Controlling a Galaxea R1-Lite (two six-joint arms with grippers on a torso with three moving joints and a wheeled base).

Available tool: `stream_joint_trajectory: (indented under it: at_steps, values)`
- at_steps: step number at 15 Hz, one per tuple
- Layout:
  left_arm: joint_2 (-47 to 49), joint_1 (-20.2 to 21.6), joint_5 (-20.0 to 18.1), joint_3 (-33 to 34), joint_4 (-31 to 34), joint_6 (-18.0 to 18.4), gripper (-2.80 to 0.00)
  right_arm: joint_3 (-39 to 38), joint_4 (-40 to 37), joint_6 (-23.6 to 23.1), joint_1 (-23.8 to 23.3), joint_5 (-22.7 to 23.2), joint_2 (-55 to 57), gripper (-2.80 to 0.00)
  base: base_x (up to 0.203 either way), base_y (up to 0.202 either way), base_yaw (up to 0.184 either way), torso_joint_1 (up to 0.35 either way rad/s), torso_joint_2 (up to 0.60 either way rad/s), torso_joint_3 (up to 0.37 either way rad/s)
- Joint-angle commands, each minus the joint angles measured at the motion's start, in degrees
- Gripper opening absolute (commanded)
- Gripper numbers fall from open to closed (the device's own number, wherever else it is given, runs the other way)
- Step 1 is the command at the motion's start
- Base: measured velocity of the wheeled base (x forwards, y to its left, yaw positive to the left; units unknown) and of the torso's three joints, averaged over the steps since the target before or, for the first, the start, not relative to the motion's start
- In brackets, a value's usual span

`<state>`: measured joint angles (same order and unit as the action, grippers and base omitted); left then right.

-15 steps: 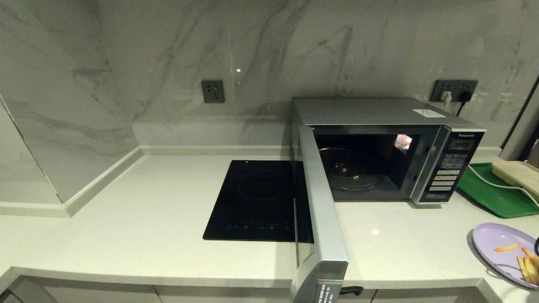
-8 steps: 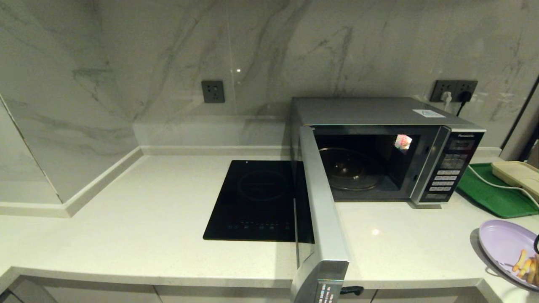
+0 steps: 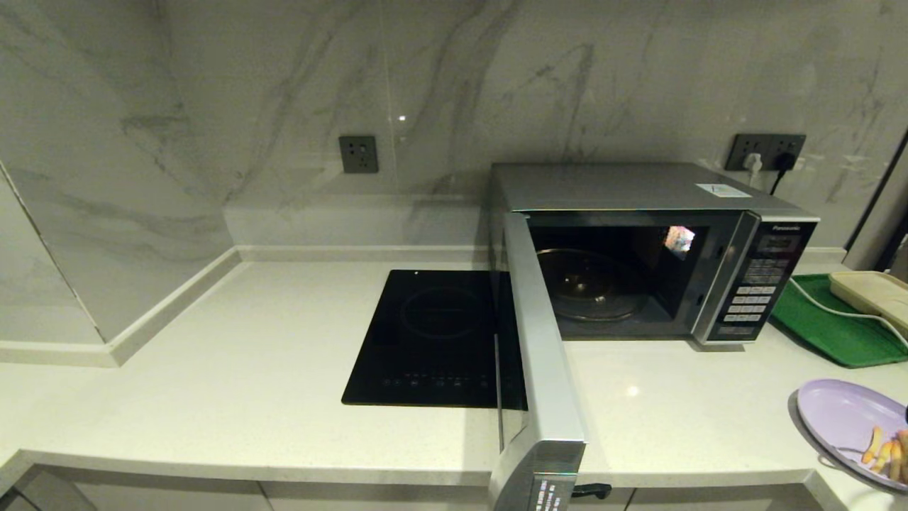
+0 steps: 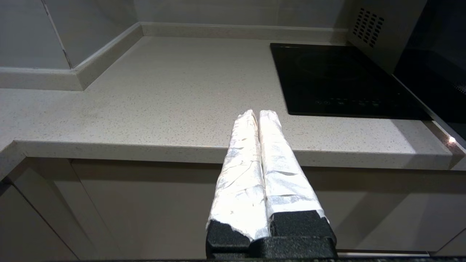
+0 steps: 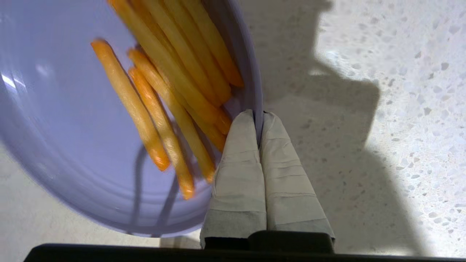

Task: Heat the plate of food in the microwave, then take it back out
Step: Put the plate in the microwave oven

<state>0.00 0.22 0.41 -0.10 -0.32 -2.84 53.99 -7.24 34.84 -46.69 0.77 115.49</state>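
Observation:
The pale lavender plate of food [image 3: 844, 422] hangs tilted above the counter's front right corner, its fries [image 3: 887, 448] bunched at the lower edge. In the right wrist view my right gripper [image 5: 257, 115] is shut on the plate's rim [image 5: 251, 72], one finger inside beside the fries [image 5: 171, 91], the other outside. The microwave [image 3: 638, 191] stands at the back right, its door [image 3: 543, 355] swung wide toward me and its glass turntable [image 3: 592, 287] bare. My left gripper [image 4: 257, 113] is shut on nothing, parked before the counter's front edge, left of the cooktop.
A flat black cooktop [image 3: 433, 337] is set in the counter left of the open door. A green tray [image 3: 830, 323] holding a cream block and white cable lies right of the microwave. Marble walls close the back and the left.
The fries slid together to the plate's right edge as the plate tilted. The plate shifted slightly, first right and up, then back left and down. The left arm stayed still.

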Motion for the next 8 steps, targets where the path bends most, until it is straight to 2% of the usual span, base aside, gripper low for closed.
stream_joint_trajectory:
  at_steps: [1,5,8]
  values:
    - [-0.03,0.04,0.02,0.01,-0.03,-0.06,-2.80,-0.62,-0.02,-1.06,0.05,1.93,-4.35,-2.80,0.000,0.000,0.000,0.000,0.00,0.000]
    - [-0.09,0.04,0.02,0.01,-0.03,-0.06,-2.80,-4.05,-0.14,-4.72,1.45,5.76,-9.96,-2.80,0.000,0.000,0.000,0.000,0.00,0.000]
    - [-0.08,0.04,0.02,0.01,-0.03,-0.06,-2.80,-6.22,-0.22,-5.02,6.48,6.52,-13.02,-2.80,0.000,0.000,0.000,0.000,0.00,0.000]
